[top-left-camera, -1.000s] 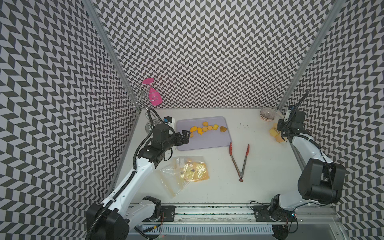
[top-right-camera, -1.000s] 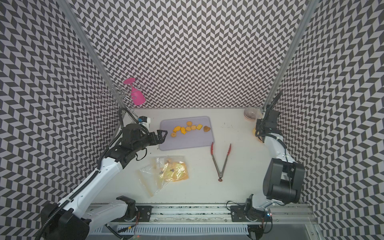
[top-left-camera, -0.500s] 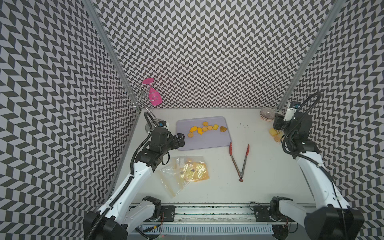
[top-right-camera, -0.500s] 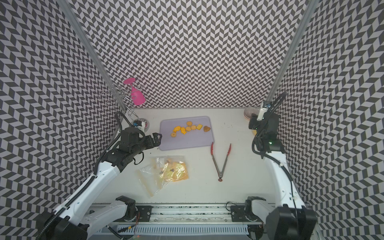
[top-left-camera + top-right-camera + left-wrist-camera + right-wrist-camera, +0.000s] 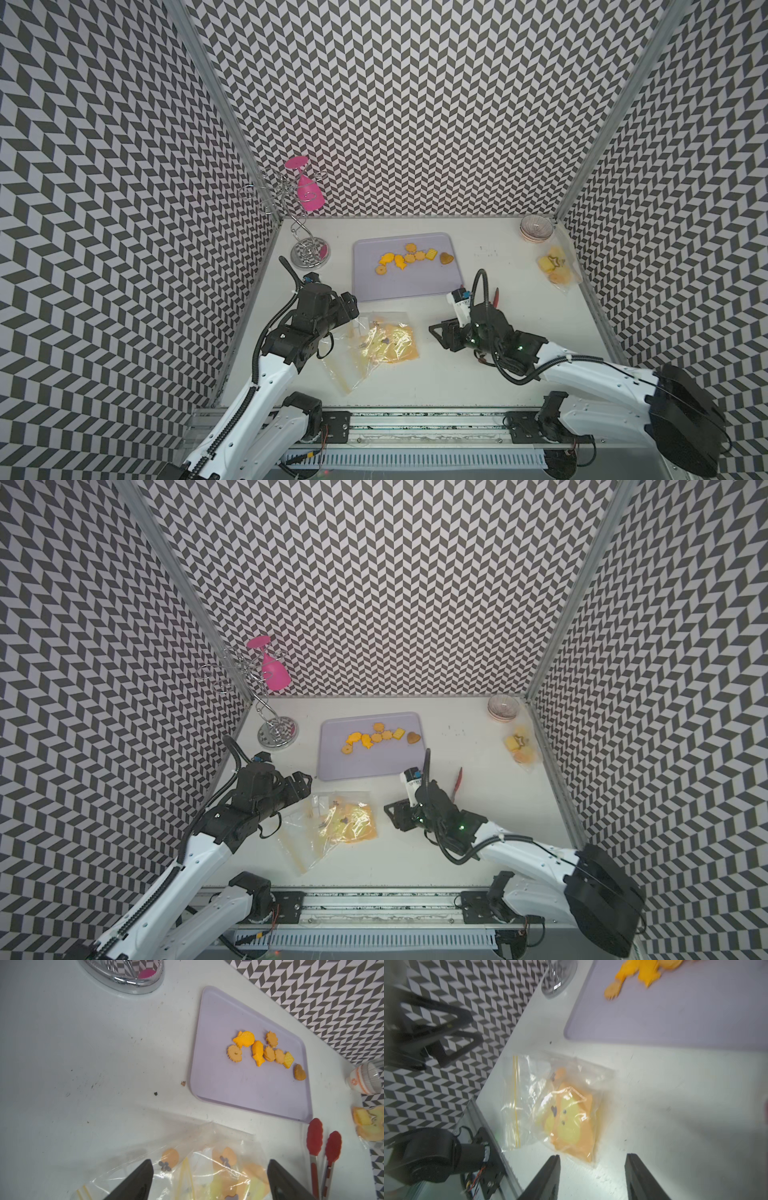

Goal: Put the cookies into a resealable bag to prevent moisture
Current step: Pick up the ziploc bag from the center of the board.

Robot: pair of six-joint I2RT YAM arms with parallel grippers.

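**Both top views:** 8 cookies (image 5: pixel 400 262) lie in a loose row on the lavender tray (image 5: pixel 399 286) at the back of the table (image 5: pixel 478 382). The resealable bag (image 5: pixel 382 345) (clear, with a yellow-orange print) lies flat in front of the tray. The left gripper (image 5: pixel 353 306) hangs at the bag's left edge, and the right gripper (image 5: pixel 439 336) stands near its right edge.

**Left wrist view:** The jaws stand wide apart above the bag, clamping nothing. Red-tipped tongs (image 5: pixel 314 1138) lie beside the tray's corner.

**Right wrist view:** The picture is blurred. The jaws stand partly apart over bare table, with the bag just ahead and untouched.
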